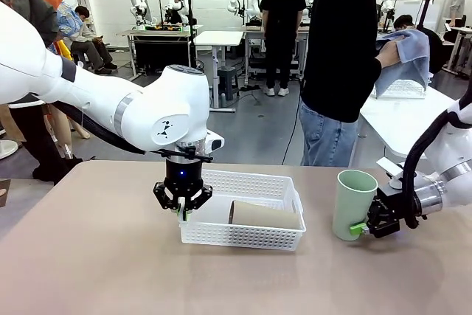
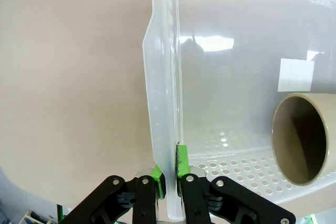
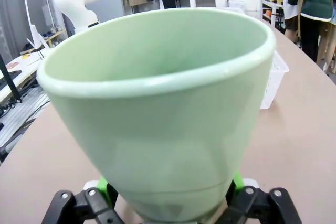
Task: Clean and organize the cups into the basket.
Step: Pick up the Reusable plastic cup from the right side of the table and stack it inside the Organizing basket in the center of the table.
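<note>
From the left, the white left arm (image 1: pixel 110 105) reaches down over the tan tabletop (image 1: pixel 88 256). Its left tool (image 1: pixel 182 201) points straight down at the left end of the basket (image 1: pixel 243 235). In the left wrist view the left tool (image 2: pixel 170 184) is clamped shut on that end wall, one green pad on the outside and one on the inside, with the thin white plastic pinched between them. The basket (image 2: pixel 163 103) sits flat on the tabletop, near the middle.

Inside it, a tan cup (image 1: pixel 265 215) lies on its side along the floor. From the wrist camera the tan cup (image 2: pixel 299 140) shows its open mouth, resting close to a perforated side wall.

Beyond the far edge stands a person (image 1: pixel 339 49) in a dark top and jeans, holding a blue cloth (image 1: pixel 409 53).

To the right of the basket, apart from it, the mint-green cup (image 1: pixel 354 204) stands upright on the tabletop, mouth up. The right tool (image 1: pixel 363 226) comes in low from the right at the cup's base. In the right wrist view the mint-green cup (image 3: pixel 157 114) looms between the green pads (image 3: pixel 105 186) of the right tool (image 3: pixel 170 195), which sit close against its lower part on both sides. I cannot tell whether they grip it or only flank it.
</note>
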